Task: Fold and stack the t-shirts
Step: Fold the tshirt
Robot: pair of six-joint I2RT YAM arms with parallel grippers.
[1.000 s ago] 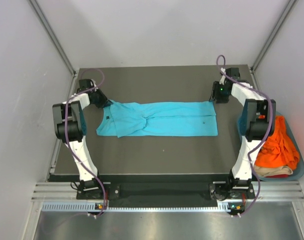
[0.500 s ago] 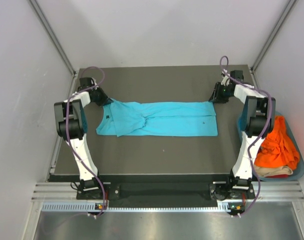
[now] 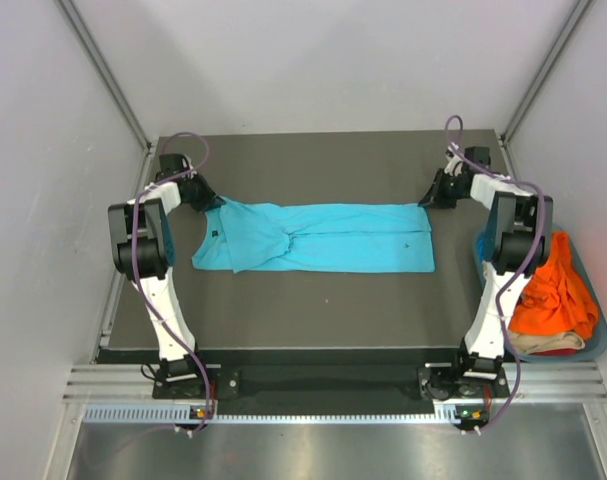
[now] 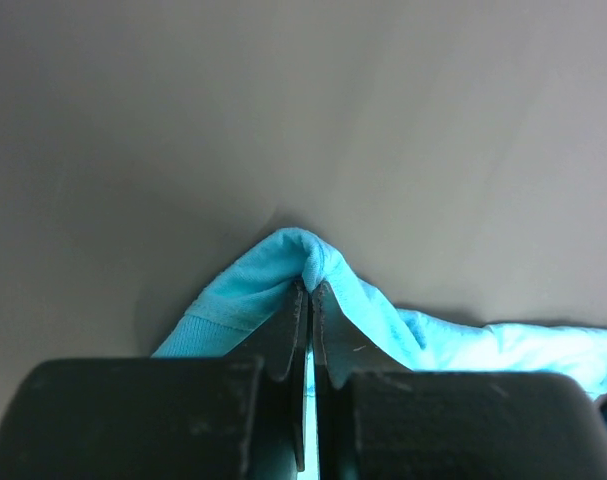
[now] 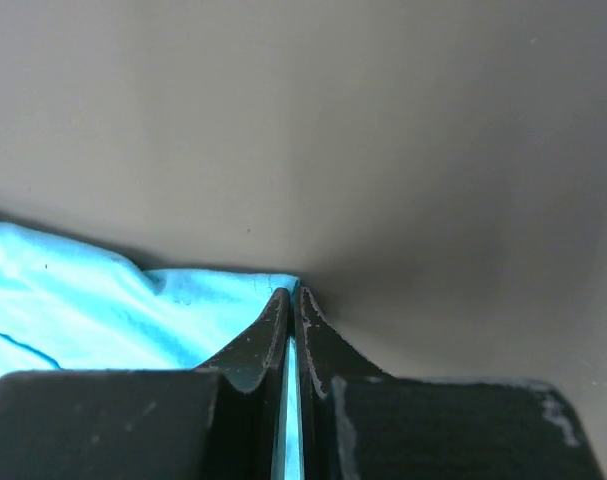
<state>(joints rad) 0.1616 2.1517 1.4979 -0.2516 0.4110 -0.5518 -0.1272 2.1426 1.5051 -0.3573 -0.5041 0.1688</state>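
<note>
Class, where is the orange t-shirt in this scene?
In the top view, the orange t-shirt lies heaped in the basket at the right edge, just beside the right arm.

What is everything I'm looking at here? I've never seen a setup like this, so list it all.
turquoise t-shirt: one, bright turquoise, lying flat in a long strip across the middle of the table
orange t-shirt: one, orange, bunched in the basket
beige cloth: one, beige, under the orange t-shirt
basket: one, blue-grey, beside the table's right edge
table: one, dark grey, in front of the arm bases
left gripper: one, black, shut on the turquoise t-shirt's far left corner
right gripper: one, black, shut on its far right corner
</note>
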